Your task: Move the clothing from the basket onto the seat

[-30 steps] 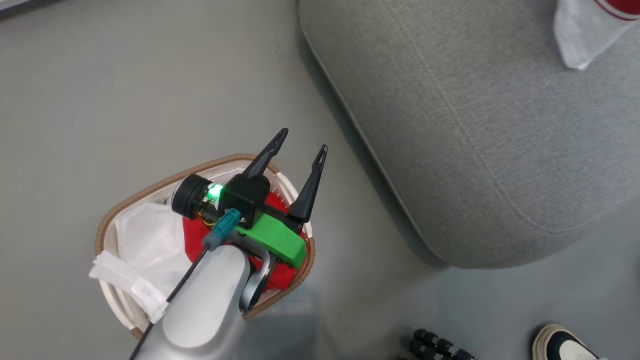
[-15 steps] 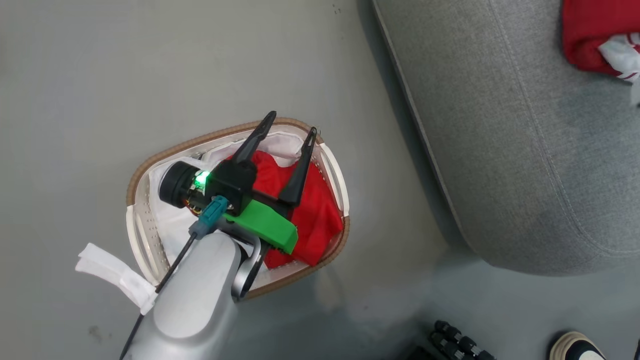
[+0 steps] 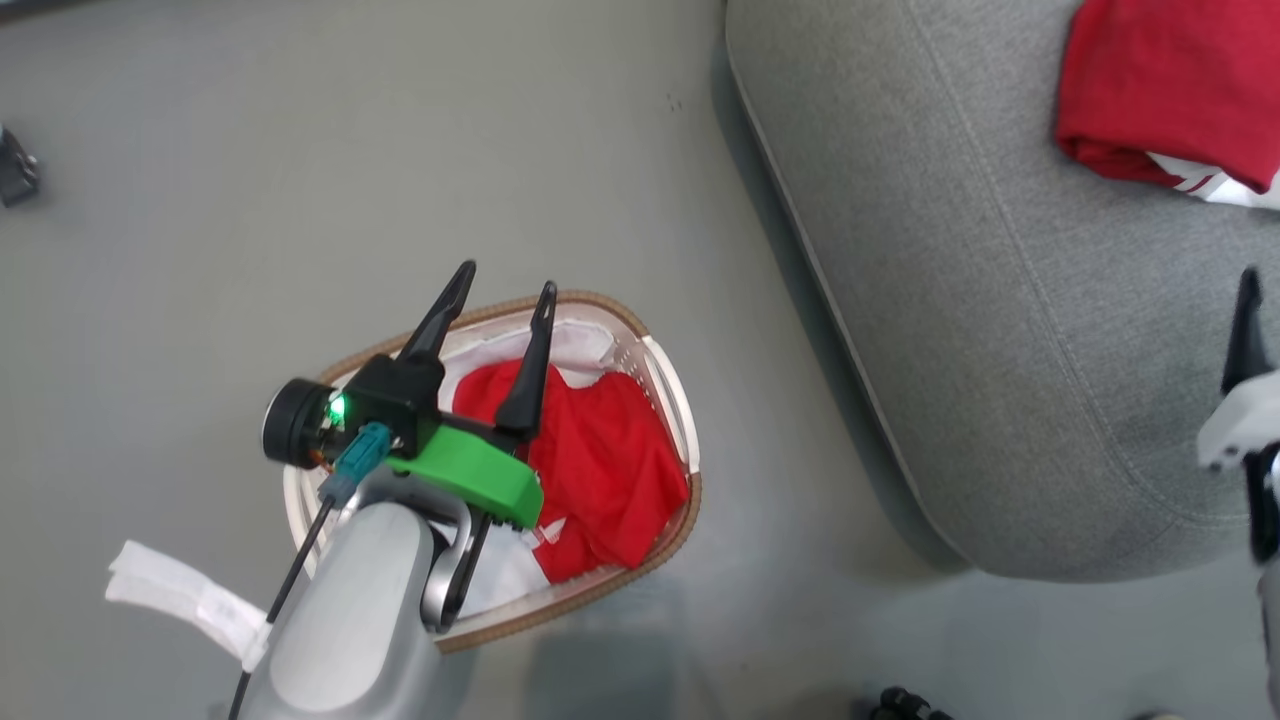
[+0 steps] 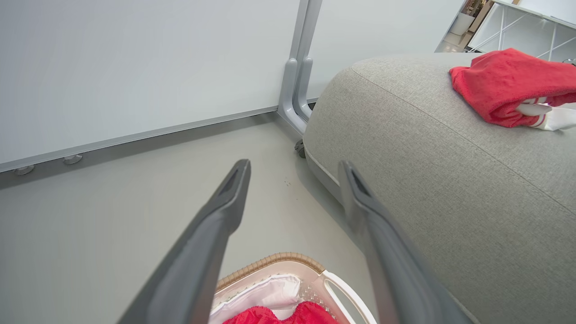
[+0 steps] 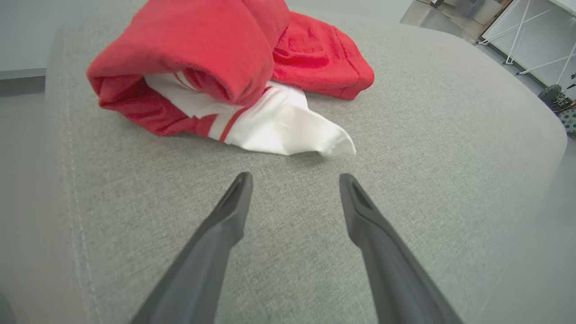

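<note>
Red jersey (image 5: 202,45) has dropped onto the seat (image 5: 405,157); right gripper (image 5: 294,179) and left gripper (image 3: 508,276) both spread.

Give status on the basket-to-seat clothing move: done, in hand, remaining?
Done: a red-and-white jersey lies on the seat, just ahead of the right tool, which is open and empty.
In hand: nothing. The left tool hovers open above the basket.
Left: a second red jersey sits in the basket, to be picked out and placed on the seat.

Red jersey (image 5: 202,49) w/ white trim; grey seat (image 5: 405,135); white basket (image 3: 676,400).
</note>
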{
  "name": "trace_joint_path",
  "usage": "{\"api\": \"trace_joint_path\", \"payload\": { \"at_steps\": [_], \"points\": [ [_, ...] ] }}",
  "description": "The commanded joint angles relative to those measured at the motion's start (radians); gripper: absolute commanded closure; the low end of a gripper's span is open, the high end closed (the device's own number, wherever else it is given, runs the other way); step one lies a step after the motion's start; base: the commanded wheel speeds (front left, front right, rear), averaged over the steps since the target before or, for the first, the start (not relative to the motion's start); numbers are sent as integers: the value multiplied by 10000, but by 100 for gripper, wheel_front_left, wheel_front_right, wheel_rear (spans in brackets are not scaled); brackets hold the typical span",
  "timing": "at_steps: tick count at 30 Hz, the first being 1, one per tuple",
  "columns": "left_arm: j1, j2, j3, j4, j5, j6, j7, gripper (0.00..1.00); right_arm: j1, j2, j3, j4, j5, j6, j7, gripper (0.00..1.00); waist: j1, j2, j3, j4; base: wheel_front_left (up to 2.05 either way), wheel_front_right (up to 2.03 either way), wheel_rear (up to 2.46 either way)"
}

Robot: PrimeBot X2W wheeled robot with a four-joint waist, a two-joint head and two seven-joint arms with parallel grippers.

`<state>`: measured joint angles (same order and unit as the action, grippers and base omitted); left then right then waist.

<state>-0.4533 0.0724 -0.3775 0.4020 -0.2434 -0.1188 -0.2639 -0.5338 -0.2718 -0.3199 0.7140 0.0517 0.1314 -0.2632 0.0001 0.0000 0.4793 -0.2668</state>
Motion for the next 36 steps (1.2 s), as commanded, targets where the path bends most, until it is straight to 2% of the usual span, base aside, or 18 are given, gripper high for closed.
{"api": "trace_joint_path", "payload": {
  "at_steps": [1,5,10,15,22,30,36],
  "points": [
    [242,-41,123,4,71,25,-9,0,356,63,37,-98,109,-14,-21,0,-1,0,-530,137,0,0,0],
    [741,-85,583,-132,124,80,-9,0,1092,481,369,-809,370,-14,-21,0,-1,0,-1105,372,0,0,0],
    [1315,-139,1233,-287,222,227,-9,0,1504,818,1454,-1673,559,-14,-21,0,-1,0,-1645,816,0,0,0],
    [1716,-176,1881,-228,392,415,-9,0,1619,1120,2125,-2303,800,-14,-21,0,-1,0,-2115,1531,0,0,0],
    [2246,-209,2880,-95,288,570,-7,0,1784,1599,2732,-2537,940,-14,-21,0,-1,0,-2677,2598,0,0,0],
    [2879,-203,3663,-137,410,763,-9,0,2266,1897,2768,-2899,1250,-14,-21,0,-1,0,-3245,3234,0,0,0],
    [3469,-205,3862,-482,574,615,-9,0,2876,2049,2688,-3281,1293,-14,-21,0,-1,0,-3650,3356,0,0,0]
  ]
}}
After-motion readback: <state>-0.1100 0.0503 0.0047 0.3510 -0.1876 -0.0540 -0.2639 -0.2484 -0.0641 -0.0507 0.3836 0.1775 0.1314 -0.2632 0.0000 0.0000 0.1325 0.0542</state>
